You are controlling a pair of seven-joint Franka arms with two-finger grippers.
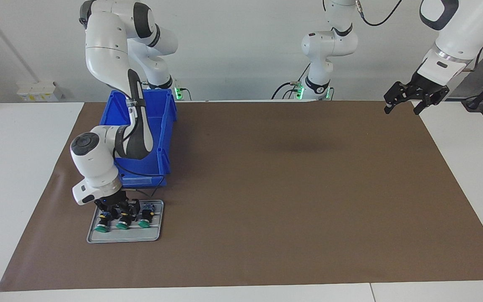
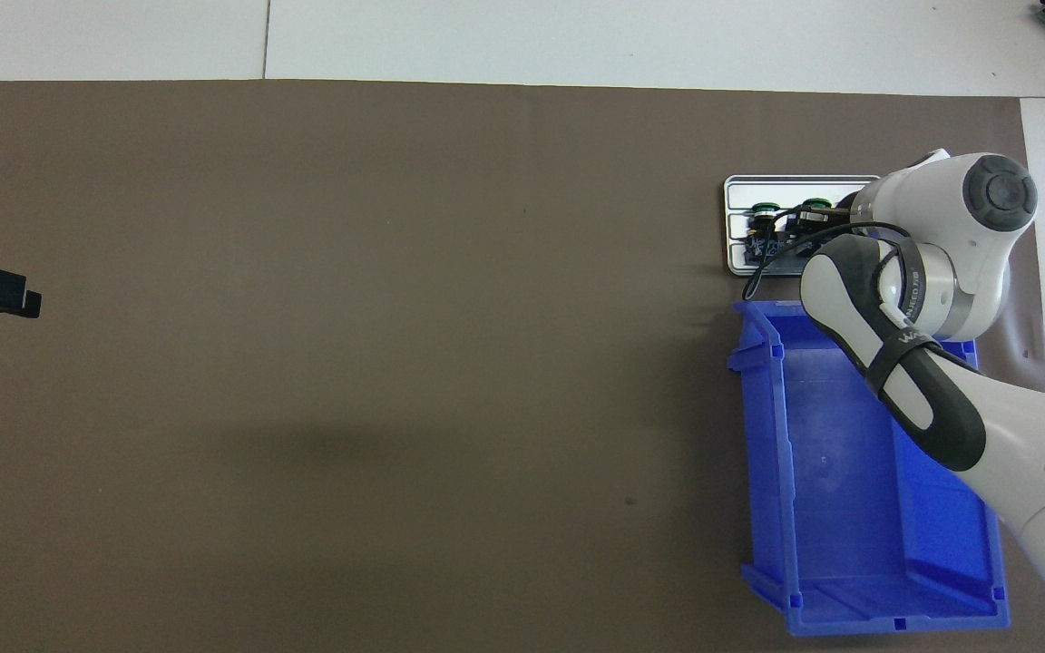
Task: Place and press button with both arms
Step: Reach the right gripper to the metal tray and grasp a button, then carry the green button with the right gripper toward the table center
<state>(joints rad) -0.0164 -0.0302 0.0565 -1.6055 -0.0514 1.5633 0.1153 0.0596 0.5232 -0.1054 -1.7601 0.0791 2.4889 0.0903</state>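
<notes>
1. A brown mat [image 1: 266, 188] is covering most of a white table [image 1: 19, 176], with a plain pale wall running along the robots' end of it

2. A blue bin [image 1: 157, 126] is sitting on the mat toward the right arm's end, and a small grey tray [image 1: 124, 237] is lying just beside it, farther from the robots

3. Three buttons are lying in a row in the tray, each showing a round green cap, a black barrel with a yellow ring and a grey-blue block end; the caps are pointing away from the robots

4. The right gripper [image 1: 113, 209] is reaching down into the tray over the middle button [image 1: 122, 221] of the row; its fingers are standing around that barrel, but I cannot tell whether they are gripping it

5. The left gripper [image 1: 405, 107] is hanging in the air over the mat's corner at the left arm's end, waiting, with its fingers spread wide and carrying nothing
</notes>
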